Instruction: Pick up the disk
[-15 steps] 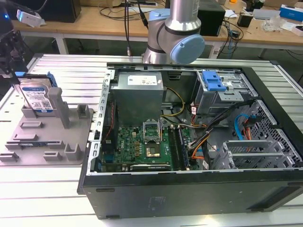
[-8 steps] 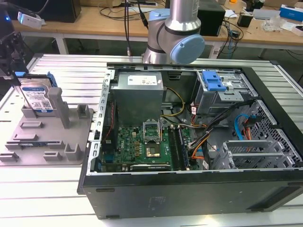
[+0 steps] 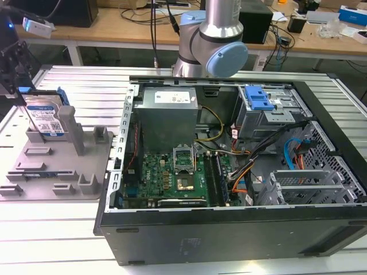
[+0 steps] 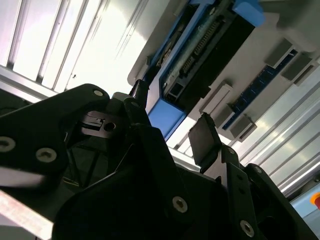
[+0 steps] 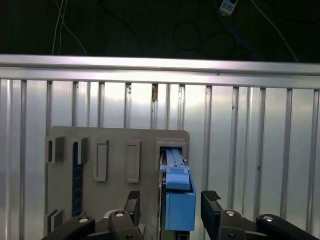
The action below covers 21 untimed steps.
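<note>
A: First wrist view. Looking straight down on the disk [image 5: 179,205], stood on edge in a slot of the grey fixture [image 5: 115,150], blue rail uppermost. Gripper [image 5: 171,200] spread wide, straddling that rail with gaps on both sides, holding nothing.

B: Any danger there?

A: Probably an uneven squeeze. Sitting nearer one of the fingers [image 5: 132,200] than the other, so likely to be shoved sideways against the slot wall before being clamped.

B: And the second wrist view?

A: Seen from low beside the fingers. Shows the connector edge and dark underside of the disk [image 4: 200,55], missing from the straight-down look. Also shows one of the pads [image 4: 204,140] just beside the blue corner, apart from it. Judging by that, reaching only the end of the plastic rail. Could slip or tip in so shallow a hold.

B: Exterior view?

A: Gives the whole layout. Disk [image 3: 45,117] upright at the exterior view's left, label facing the camera, flanked closely by the fixture's posts [image 3: 67,123], well apart from the open computer case [image 3: 229,229]. Gripper at its upper left end. Adds the label face and the height of the posts, absent from both wrist views. Might snag on a post if raised askew, or drag the loose-looking fixture across the slatted table [image 3: 74,86].
</note>
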Motion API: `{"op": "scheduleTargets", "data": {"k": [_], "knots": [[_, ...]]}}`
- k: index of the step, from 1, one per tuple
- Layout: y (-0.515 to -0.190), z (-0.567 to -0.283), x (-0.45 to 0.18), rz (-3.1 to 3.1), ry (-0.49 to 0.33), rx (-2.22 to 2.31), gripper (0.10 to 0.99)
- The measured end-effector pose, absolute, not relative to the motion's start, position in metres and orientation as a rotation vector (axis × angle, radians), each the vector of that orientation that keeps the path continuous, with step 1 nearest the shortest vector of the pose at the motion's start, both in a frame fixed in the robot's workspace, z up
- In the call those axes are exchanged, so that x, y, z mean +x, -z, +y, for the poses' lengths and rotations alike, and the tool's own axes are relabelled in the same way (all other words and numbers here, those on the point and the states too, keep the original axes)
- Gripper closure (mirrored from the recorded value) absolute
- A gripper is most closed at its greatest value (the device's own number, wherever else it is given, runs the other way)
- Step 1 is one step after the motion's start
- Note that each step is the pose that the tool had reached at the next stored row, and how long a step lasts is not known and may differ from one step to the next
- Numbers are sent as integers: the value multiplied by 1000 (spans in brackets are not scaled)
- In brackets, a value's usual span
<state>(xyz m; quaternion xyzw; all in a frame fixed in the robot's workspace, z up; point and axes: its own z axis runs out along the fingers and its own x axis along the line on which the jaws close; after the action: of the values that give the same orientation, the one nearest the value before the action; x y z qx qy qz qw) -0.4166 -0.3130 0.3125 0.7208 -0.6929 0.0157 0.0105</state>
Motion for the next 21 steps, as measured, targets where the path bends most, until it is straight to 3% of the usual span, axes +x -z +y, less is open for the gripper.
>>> {"op": "scheduleTargets", "data": {"k": [11,14,15,21], "knots": [[-304,-313,-417,-2157,-50,2254,486],[-302,-313,-417,-2156,-50,2255,565],[-302,-313,-417,-2155,-50,2255,635],[-302,-312,-417,-2155,-50,2255,635]]}}
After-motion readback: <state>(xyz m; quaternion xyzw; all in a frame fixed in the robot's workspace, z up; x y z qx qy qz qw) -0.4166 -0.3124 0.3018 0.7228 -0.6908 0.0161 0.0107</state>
